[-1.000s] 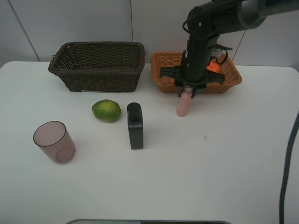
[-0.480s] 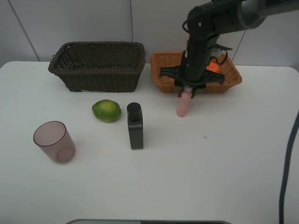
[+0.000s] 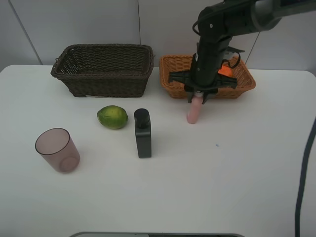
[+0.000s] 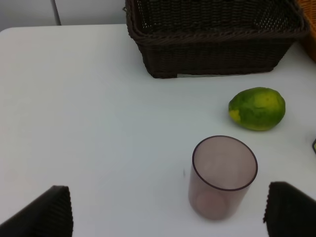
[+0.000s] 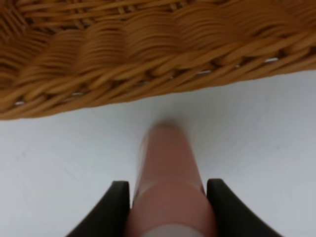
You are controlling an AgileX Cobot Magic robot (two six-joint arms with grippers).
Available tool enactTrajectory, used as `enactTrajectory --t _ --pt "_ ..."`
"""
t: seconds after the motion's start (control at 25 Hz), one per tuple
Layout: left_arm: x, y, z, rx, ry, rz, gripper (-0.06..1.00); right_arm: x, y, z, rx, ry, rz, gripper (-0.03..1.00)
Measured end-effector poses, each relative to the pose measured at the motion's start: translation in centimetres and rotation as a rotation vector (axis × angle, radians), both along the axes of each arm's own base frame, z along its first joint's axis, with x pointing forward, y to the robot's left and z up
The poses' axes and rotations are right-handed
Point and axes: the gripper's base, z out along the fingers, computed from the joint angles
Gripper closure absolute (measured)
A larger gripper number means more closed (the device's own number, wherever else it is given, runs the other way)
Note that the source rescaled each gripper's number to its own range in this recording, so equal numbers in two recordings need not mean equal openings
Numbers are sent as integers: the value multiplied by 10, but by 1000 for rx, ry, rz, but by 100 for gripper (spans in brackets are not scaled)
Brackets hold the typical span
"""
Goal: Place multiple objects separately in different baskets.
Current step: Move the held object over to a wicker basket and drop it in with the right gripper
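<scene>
Small pink plastic bottle with white cap (image 3: 193, 114), long axis near upright, cap end up, gripped by the closed right pincer (image 3: 197, 100), base on the white bench (image 3: 222, 173) just before the shallow orange-tan wicker basket (image 3: 173, 85), black flat bottle (image 3: 142, 133) and green round fruit (image 3: 112, 117) apart to one side, only the left wrist view showing the left pincer (image 4: 168, 215), spread wide near the translucent purplish plastic cup (image 4: 224, 177).

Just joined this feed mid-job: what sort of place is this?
Likely a lab test bench, not a home: a white table against plain white wall panels, holding loose props such as a dark brown basket, an orange-tan basket and a purplish cup.
</scene>
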Motion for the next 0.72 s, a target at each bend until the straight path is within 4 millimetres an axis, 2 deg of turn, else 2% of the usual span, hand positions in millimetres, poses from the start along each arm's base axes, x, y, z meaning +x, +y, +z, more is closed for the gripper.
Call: enactTrajectory --t 0.12,0.44,0.56,0.72 --pt "0 0 0 0 0 0 -4 -2 -1 8 -14 1 56 97" --pt "0 0 0 0 0 0 -4 -7 6 77 -69 10 377 97" --pt "0 0 0 0 0 0 -4 -9 19 102 -56 -17 484 97" --pt "0 0 0 0 0 0 -4 -11 48 134 7 -121 604 97"
